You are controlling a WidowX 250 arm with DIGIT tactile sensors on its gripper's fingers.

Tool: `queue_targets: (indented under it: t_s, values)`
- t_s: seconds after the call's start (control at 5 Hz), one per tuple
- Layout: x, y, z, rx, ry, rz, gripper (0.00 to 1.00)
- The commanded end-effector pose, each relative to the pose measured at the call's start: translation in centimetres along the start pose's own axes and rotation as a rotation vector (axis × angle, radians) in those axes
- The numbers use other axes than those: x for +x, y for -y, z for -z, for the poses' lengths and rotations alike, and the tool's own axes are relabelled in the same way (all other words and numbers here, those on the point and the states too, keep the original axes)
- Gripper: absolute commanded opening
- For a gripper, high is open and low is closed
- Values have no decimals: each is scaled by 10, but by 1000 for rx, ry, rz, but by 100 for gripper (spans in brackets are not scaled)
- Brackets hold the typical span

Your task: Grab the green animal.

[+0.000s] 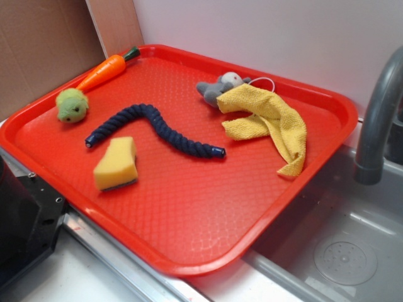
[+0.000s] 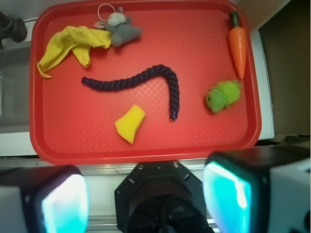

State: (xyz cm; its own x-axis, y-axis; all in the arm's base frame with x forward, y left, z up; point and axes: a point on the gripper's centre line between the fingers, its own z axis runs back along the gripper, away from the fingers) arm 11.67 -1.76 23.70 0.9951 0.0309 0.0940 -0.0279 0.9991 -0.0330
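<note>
Green animal (image 2: 222,95) sits at 3 o'clock on the tray (image 2: 146,150), carrot (image 2: 237,44) near it, rope (image 2: 146,80) well apart; gripper (image 2: 146,194) fingers spread apart

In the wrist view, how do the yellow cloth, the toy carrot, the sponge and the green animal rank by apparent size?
1. Yellow cloth, largest.
2. Toy carrot.
3. Sponge and green animal look about alike; I would not rank them.
</note>
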Motion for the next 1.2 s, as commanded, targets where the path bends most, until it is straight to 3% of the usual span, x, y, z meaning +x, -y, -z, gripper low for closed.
queue_targets:
  t_s: [0.0, 0.2, 0.4, 0.6, 1.0]
  values:
    - [0, 0, 0, 0, 0, 0, 100]
    - [9, -51, 49, 249, -210, -208, 100]
    - [28, -105, 86, 276, -206, -461, 100]
    - [22, -147, 94, 275, -134, -720, 100]
    - [22, -147, 94, 275, -134, -720, 100]
